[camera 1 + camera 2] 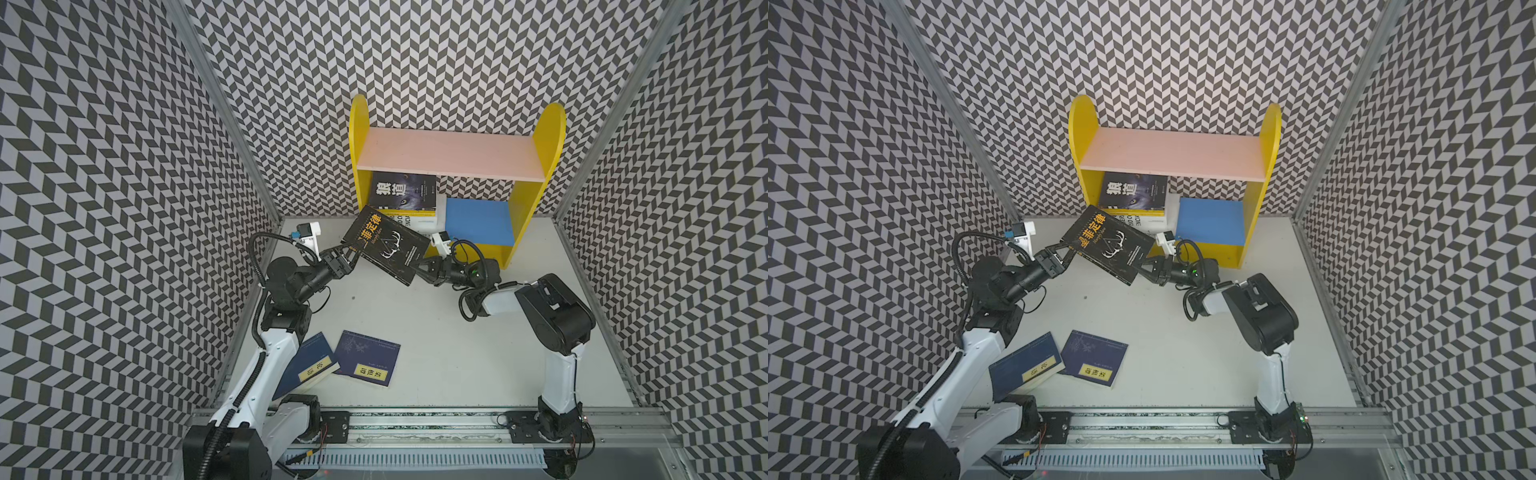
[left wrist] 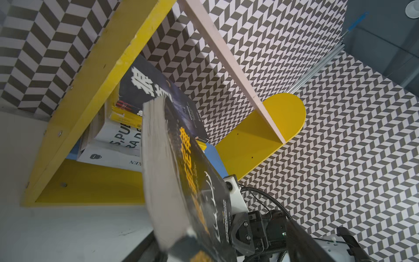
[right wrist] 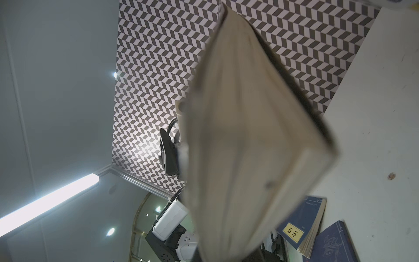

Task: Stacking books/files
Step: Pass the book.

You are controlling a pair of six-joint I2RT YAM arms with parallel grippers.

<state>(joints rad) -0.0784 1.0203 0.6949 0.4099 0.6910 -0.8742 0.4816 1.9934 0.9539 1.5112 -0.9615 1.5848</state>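
Before shelf [image 1: 1173,153], black book [image 1: 1108,245] titled "墨菲定律" aloft; right jaws clamp its edge, left jaws spread.

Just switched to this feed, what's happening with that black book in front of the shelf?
A black book with gold lettering is held in the air, tilted, in front of the yellow shelf. The right gripper is shut on its right edge. The left gripper sits at the opposite corner with jaws spread, seemingly not clamping. A stack of books lies on the shelf's bottom board, with a dark wolf-cover book on top. Two navy books lie on the table near the left arm's base.
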